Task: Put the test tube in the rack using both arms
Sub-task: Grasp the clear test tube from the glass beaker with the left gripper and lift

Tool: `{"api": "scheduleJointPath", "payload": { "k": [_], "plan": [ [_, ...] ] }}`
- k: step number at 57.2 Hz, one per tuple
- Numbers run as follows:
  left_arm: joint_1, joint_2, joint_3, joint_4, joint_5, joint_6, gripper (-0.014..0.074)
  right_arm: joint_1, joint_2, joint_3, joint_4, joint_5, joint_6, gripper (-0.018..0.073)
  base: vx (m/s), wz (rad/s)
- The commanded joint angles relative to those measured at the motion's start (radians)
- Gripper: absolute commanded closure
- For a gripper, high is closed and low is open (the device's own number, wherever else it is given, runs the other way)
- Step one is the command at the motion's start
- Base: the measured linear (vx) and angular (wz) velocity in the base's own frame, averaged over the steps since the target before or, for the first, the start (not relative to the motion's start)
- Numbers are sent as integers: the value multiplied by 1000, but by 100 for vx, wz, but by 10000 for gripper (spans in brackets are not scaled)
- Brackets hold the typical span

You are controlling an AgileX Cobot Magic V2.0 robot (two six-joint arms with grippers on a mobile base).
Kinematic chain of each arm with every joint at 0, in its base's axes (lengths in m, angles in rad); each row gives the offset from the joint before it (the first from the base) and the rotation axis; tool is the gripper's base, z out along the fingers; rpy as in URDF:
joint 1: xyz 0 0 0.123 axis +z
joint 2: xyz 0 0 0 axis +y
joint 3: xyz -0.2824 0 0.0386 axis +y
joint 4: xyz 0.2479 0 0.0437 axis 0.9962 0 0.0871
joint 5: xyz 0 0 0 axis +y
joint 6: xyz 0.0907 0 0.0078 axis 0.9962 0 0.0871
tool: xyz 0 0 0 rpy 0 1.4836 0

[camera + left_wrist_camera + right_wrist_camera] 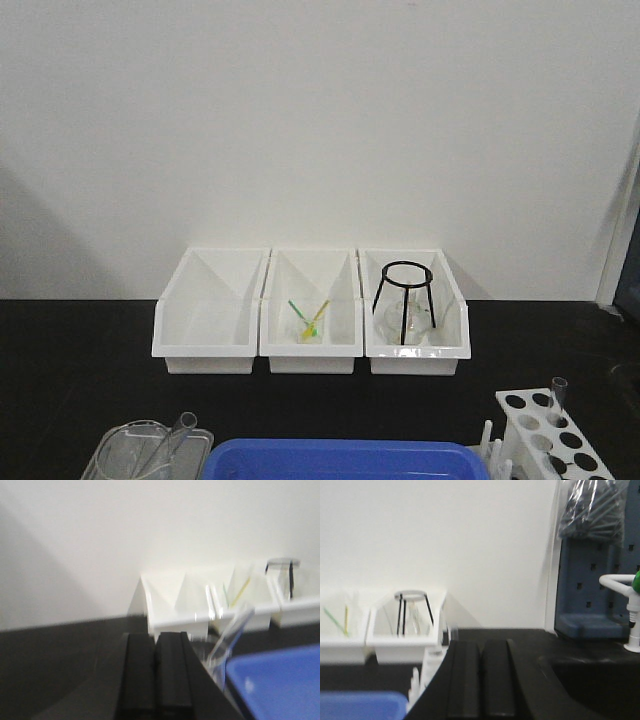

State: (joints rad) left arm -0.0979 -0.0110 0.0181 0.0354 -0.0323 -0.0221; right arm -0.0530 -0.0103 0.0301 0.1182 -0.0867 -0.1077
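A clear test tube [178, 432] leans in a clear beaker [130, 455] at the front left. The left wrist view shows the same test tube [231, 632], blurred, just right of my left gripper [155, 639]. That gripper is shut with nothing in it. The white rack [550, 435] sits at the front right, with another test tube [558, 392] standing upright in a back hole. In the right wrist view the rack [434, 664] is partly hidden behind my right gripper [481, 645], which is shut and empty. Neither arm shows in the front view.
Three white bins [310, 345] line the back wall; the middle one holds yellow-green sticks [310, 320], the right one a black wire tripod [404, 300]. A blue tray [340, 460] lies front centre. A sink [595, 680] and a white tap [625, 610] are at the far right.
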Motion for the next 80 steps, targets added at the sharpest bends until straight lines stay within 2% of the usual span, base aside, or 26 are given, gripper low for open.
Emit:
{"api": "scheduleJointPath", "payload": {
  "k": [1, 4, 8, 18, 28, 43, 57, 67, 80],
  "plan": [
    [0, -15, -78, -35, -242, -78, 603, -4, -8, -6, 91, -254, 49, 570, 0, 0],
    [0, -12, -145, -43, -243, -110, 603, -4, -8, -49, 91, -293, 30, 570, 0, 0],
    [0, 4, -248, -35, -196, -107, 603, -4, -2, -142, 81, -280, -20, 570, 0, 0],
    [0, 210, -574, -4, -57, -51, 603, -4, 155, -491, 83, -106, -195, 570, 0, 0],
    [0, 494, -816, 2, -18, -21, 603, -4, 414, -732, 83, 21, -211, 570, 0, 0],
    [0, 702, -868, -8, -19, -62, 603, -4, 586, -807, 113, 21, -208, 570, 0, 0],
    [0, 731, -868, -4, -24, -55, 556, -4, 607, -807, 115, 10, -209, 540, 0, 0],
    [0, 731, -868, 2, -25, -13, 429, -4, 607, -807, 115, 44, -209, 423, 0, 0],
    [0, 731, -868, 1, -26, -5, 186, -4, 609, -807, 116, 111, -209, 88, 0, 0]
  ]
}}
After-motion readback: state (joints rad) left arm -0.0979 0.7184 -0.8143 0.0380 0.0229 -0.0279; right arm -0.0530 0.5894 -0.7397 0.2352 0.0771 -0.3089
